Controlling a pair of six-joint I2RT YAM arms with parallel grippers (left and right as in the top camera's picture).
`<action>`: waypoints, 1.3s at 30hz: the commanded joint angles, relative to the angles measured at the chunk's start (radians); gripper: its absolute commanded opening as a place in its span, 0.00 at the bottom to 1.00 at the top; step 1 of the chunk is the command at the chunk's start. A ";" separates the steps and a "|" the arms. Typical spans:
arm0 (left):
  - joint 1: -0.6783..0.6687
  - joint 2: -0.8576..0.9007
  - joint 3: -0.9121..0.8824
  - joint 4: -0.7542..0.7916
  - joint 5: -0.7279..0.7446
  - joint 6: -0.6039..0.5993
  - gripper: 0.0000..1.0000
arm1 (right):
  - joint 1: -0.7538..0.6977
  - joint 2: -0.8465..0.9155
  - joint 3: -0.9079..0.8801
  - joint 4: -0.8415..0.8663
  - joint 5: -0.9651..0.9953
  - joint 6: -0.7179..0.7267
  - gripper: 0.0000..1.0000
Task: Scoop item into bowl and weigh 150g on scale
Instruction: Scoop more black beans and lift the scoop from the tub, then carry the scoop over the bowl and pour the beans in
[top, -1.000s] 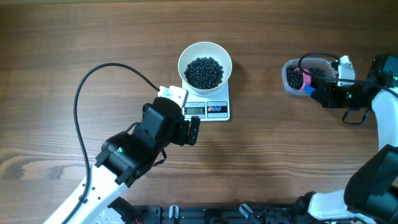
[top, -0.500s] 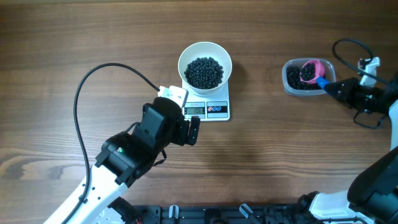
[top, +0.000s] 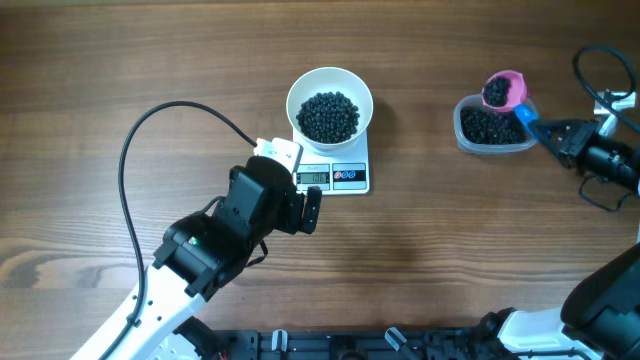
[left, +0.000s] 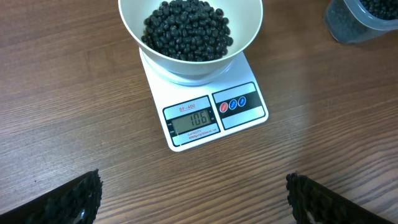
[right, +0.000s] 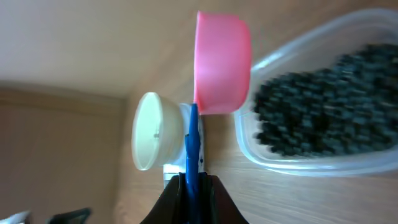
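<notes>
Above the wooden table (top: 450, 250), the left gripper (top: 308, 210) waits nearest, jaws wide and empty, clear of the scale (top: 345, 177). The bowl (left: 129, 22) on it holds beads (top: 328, 115). Far right, the right gripper (right: 189, 186) clamps the loaded scoop (top: 503, 90) mouth-up over the tub (top: 470, 135), likely against spillage.

Robot lab: wooden table (top: 90, 60), cabled arm (top: 200, 250).

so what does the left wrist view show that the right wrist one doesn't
Only left wrist: the scale display reading 106, beans heaped in the bowl, the left gripper open. Only right wrist: the pink scoop, its blue handle clamped in the right gripper. Both: bowl, bean tub, wooden table.
</notes>
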 joint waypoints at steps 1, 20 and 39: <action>0.005 -0.001 0.002 0.003 0.005 0.016 1.00 | -0.001 0.016 -0.001 0.011 -0.188 0.057 0.04; 0.005 -0.001 0.002 0.003 0.005 0.016 1.00 | 0.645 0.016 -0.001 0.457 -0.052 0.396 0.04; 0.005 -0.001 0.002 0.003 0.005 0.016 1.00 | 0.858 -0.043 0.006 0.495 0.448 0.149 0.04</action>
